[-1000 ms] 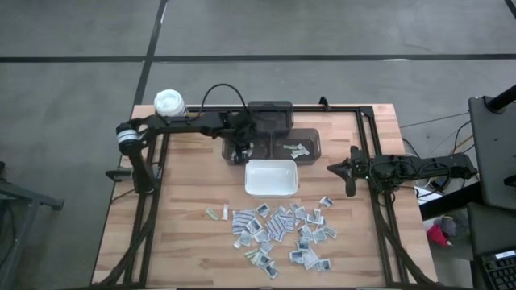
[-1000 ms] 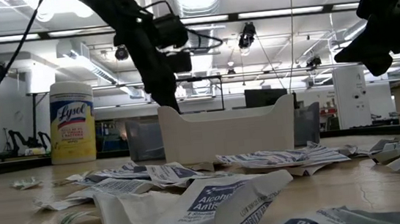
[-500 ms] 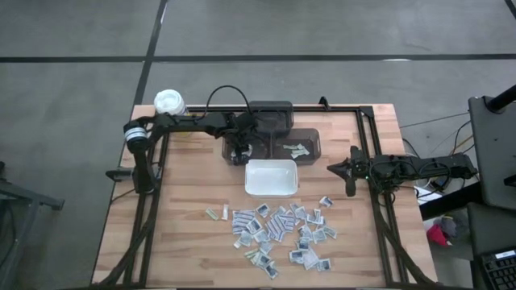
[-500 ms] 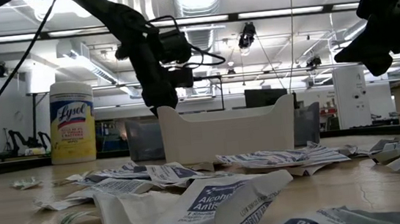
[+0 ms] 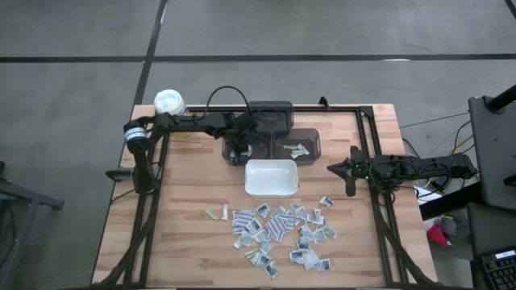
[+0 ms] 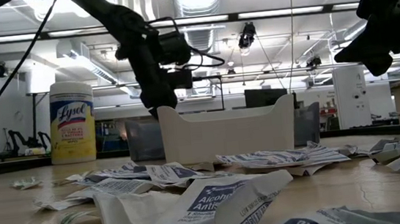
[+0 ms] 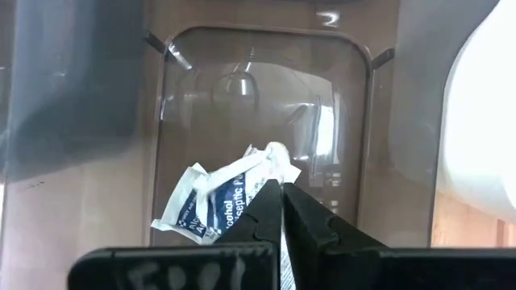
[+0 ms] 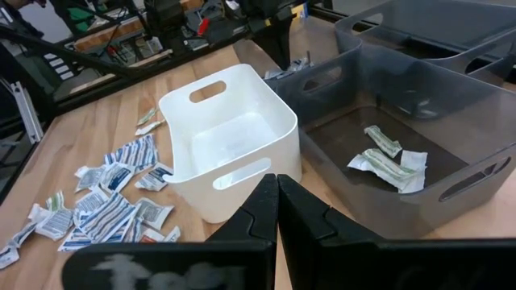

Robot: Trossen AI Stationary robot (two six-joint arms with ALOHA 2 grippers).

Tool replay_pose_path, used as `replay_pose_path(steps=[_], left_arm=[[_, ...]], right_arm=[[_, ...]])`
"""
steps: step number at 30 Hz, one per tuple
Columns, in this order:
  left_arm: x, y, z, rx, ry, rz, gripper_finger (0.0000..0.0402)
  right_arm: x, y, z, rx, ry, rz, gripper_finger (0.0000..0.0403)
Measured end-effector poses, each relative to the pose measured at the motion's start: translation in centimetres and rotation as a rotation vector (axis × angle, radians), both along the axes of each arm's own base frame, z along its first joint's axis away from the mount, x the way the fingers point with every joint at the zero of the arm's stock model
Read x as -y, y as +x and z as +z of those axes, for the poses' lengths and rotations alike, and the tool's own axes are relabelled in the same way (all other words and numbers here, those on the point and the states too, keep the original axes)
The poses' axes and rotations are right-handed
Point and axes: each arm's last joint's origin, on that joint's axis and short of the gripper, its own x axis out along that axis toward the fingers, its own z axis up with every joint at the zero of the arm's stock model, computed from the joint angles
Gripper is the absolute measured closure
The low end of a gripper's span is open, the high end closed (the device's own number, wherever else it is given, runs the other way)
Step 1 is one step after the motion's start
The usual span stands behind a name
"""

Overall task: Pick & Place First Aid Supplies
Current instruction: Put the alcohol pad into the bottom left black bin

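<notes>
My left gripper reaches from the table's left into the left grey see-through bin, shut on one crumpled white packet with blue print. In the low view the white tray's wall hides its fingers. Most of the first aid supplies lie scattered flat on the wood near the front edge. A couple of packets lie in the right grey bin. My right gripper hangs shut above the table's right side, holding nothing. My left gripper pinches the packet's crumpled end between its two fingertips. The fingers slant down from the table's left. The rest of the packet sticks out ahead of them, low inside the grey bin. Whether it touches the bin's floor I cannot tell.
An empty white tray stands mid-table, just in front of the two grey bins. A darker bin sits behind them. A yellow canister with a white lid stands at the far left corner. Bare wood lies left of the tray.
My left gripper has sunk a little with the packet, down into the left grey bin. In the low view its fingers have dropped behind the white tray's wall.
</notes>
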Motion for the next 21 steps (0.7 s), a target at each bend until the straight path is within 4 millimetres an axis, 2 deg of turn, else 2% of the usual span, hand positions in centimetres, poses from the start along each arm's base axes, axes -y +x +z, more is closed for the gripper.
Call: replay_pose_path(steps=[6, 9, 15, 21], left_arm=[[0.0, -0.1, -0.1, -0.005, 0.000, 0.007, 0.0329], [-0.1, -0.1, 0.6, -0.013, 0.021, 0.029, 0.0299], [0.3, -1.4, 4.6, -0.019, 0.041, 0.130, 0.0271], [2.3, -3.2, 8.9, 0.070, -0.158, 0.372, 0.0270]], right_arm=[[0.0, 0.0, 0.0, 0.000, 0.000, 0.000, 0.0394], [0.0, 0.0, 0.0, 0.000, 0.000, 0.000, 0.0394], [0.0, 0.0, 0.0, 0.001, 0.000, 0.001, 0.0394], [0.0, 0.0, 0.0, 0.000, 0.000, 0.001, 0.0394]])
